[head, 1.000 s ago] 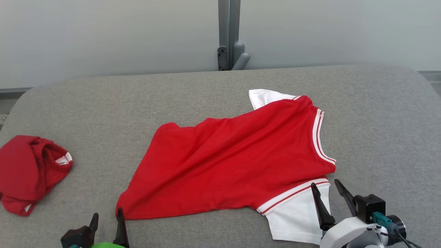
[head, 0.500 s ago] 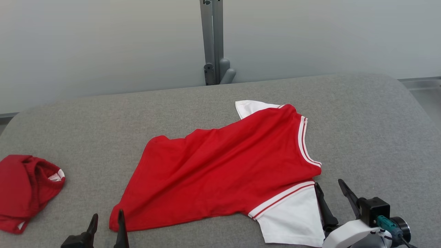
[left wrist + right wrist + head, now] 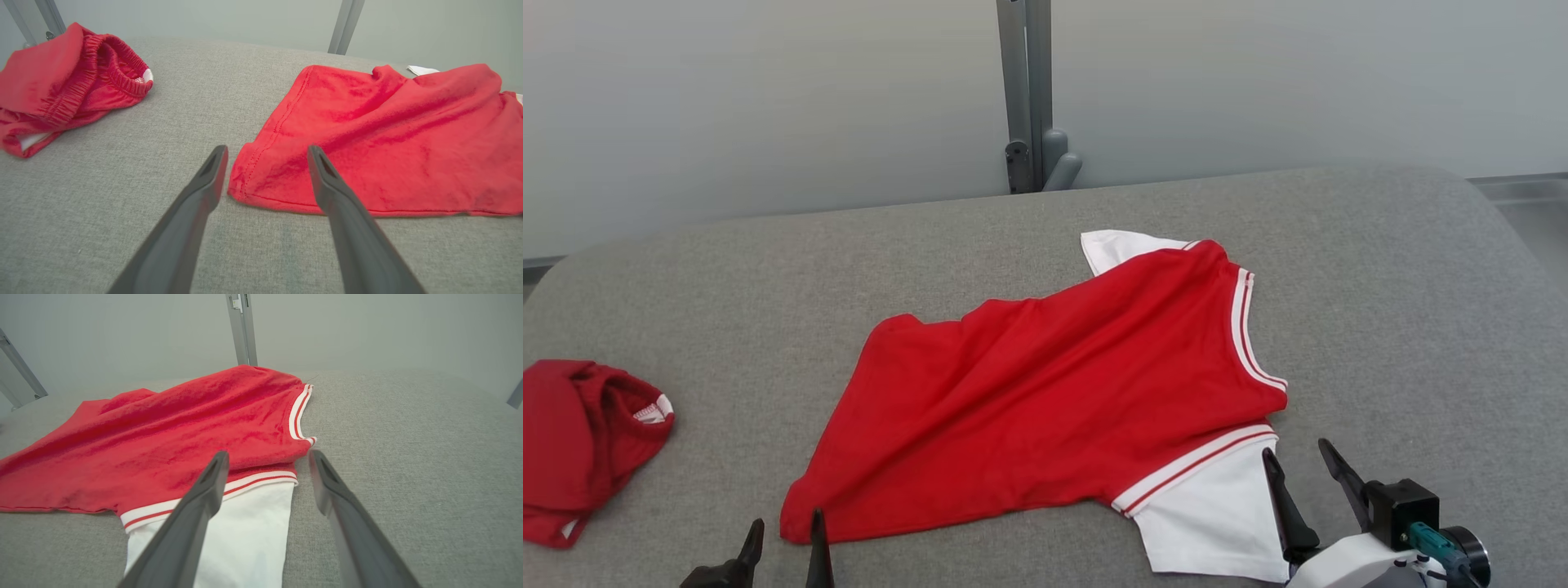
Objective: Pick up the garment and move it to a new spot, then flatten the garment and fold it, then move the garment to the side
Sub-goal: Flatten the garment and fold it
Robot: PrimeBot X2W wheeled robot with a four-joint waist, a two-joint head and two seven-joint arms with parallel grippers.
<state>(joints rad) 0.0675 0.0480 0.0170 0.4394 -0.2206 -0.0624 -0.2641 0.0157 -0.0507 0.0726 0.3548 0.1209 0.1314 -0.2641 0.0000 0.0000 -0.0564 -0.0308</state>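
Garment (image 3: 1045, 408) — a red shirt with white sleeves — lies spread but rumpled on the middle of the grey padded table (image 3: 1380, 278). Long diagonal creases run across its body. The neck opening, trimmed in white with red stripes, faces the robot's right. Near sleeve (image 3: 1217, 514), white with a striped band where it meets the red, lies flat toward the front edge. Far sleeve (image 3: 1115, 245) peeks out from under the red cloth at the back. The hem faces the robot's left.

Left gripper (image 3: 786, 527) is low at the front, fingers spread apart, nothing between them held. In the left wrist view the hem's front corner sits between the two fingers, with one finger over red cloth and the other over bare table. Whether either touches the cloth cannot be told.

Right gripper (image 3: 1294, 449) likewise has its fingers apart and empty. One finger shows over the near sleeve, the other over bare table just beside it — the sleeve's side edge runs between them in the right wrist view.

Second red piece (image 3: 580, 441), bunched, with an elastic waistband and a white label, sits at the table's left end, well apart from the shirt. Grey upright post (image 3: 1025, 90) stands behind the table against a pale wall.
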